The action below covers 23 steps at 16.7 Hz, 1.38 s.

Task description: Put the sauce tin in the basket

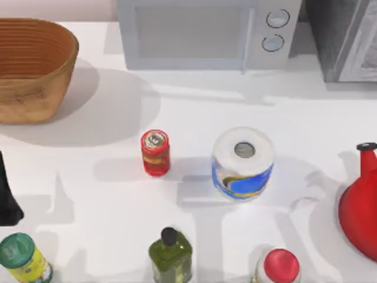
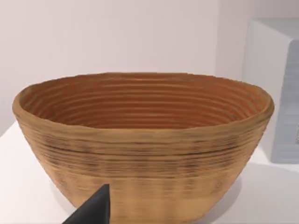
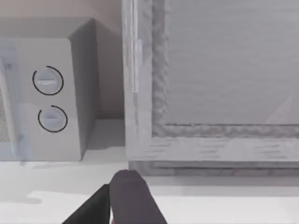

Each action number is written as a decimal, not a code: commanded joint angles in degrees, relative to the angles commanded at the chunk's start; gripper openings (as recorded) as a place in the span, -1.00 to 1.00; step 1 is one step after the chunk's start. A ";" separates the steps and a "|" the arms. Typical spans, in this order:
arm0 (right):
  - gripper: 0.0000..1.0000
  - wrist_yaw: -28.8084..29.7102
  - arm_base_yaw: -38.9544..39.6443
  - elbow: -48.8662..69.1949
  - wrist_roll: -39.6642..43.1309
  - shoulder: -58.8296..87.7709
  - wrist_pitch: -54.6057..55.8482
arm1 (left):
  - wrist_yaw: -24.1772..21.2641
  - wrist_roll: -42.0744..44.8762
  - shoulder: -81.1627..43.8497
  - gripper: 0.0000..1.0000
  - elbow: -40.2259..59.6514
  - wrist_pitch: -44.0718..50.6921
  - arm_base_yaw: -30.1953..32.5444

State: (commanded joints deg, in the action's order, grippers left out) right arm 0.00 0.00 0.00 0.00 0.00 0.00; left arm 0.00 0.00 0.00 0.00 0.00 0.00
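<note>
The sauce tin is a small red can with a silver top and a yellow-orange band. It stands upright near the middle of the table, free of any gripper. The basket is a large light-brown woven oval at the far left corner, and its ribbed wall and hollow face the left wrist camera. My left gripper is a dark shape at the table's left edge, well to the left of the tin and in front of the basket; its tip appears low in the left wrist view. My right gripper points toward the back of the table.
A paper roll stands just right of the tin. Along the front edge are a green-lidded yellow jar, an olive oil bottle and a red-capped white container. A red jug is at the right, with a microwave and a grey cabinet at the back.
</note>
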 joint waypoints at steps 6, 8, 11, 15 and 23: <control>1.00 0.00 0.00 0.00 0.00 0.00 0.00 | -3.84 0.51 -5.76 1.00 2.16 -4.33 0.29; 1.00 0.00 0.00 0.00 0.00 0.00 0.00 | -7.88 0.98 -12.14 1.00 4.40 -8.84 0.57; 1.00 0.00 0.00 0.00 0.00 0.00 0.00 | -16.06 1.85 -25.54 1.00 8.95 -17.90 1.00; 1.00 0.00 0.00 0.00 0.00 0.00 0.00 | -29.50 3.06 -48.09 1.00 16.35 -32.47 1.50; 1.00 0.00 0.00 0.00 0.00 0.00 0.00 | -59.26 5.49 -98.83 1.00 32.47 -63.33 2.15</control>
State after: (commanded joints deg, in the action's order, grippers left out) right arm 0.00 0.00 0.00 0.00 0.00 0.00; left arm -59.26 5.49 -98.83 32.47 -63.33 2.15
